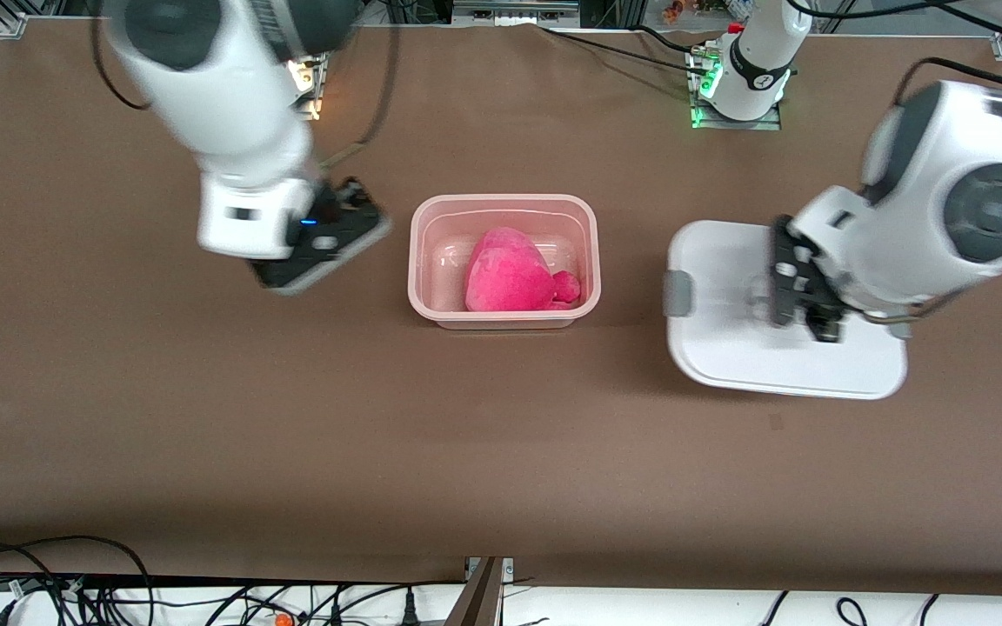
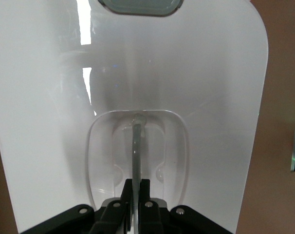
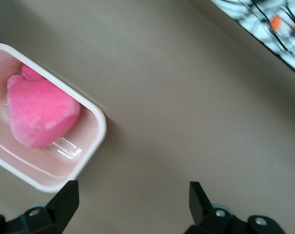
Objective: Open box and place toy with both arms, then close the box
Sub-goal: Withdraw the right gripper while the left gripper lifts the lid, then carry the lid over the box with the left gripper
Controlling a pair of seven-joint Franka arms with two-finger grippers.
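The box [image 1: 504, 259], a translucent pink tub without its lid, sat on the brown table [image 1: 292, 435] about midway between the two arms' ends. Its long axis ran from the right arm's end toward the left arm's end.

The toy [image 1: 511, 271], a bright pink plush, lay inside the tub. Its broad rounded body filled the middle, with small nubs poking toward the left arm's end; its tapered top pointed away from the front camera. The face was not visible. The right wrist view showed the toy [image 3: 38, 114] resting on the tub floor, inside the pale rim [image 3: 96, 122].

The lid [image 1: 779, 313], white with a grey side clip [image 1: 678, 293] on the edge facing the tub, was beside the tub toward the left arm's end, well apart from it. Its long axis ran roughly parallel to the tub's, slightly skewed. It was lifted well above the table.

The left gripper [image 1: 801, 300] was over the lid's centre, clenched on the clear recessed handle [image 2: 137, 146]; in the left wrist view the black fingers [image 2: 143, 192] pinched that thin upright strip.

The right gripper [image 1: 318, 239] hovered over bare table beside the tub, toward the right arm's end. Its fingers [image 3: 64, 200] stood wide apart, holding nothing.
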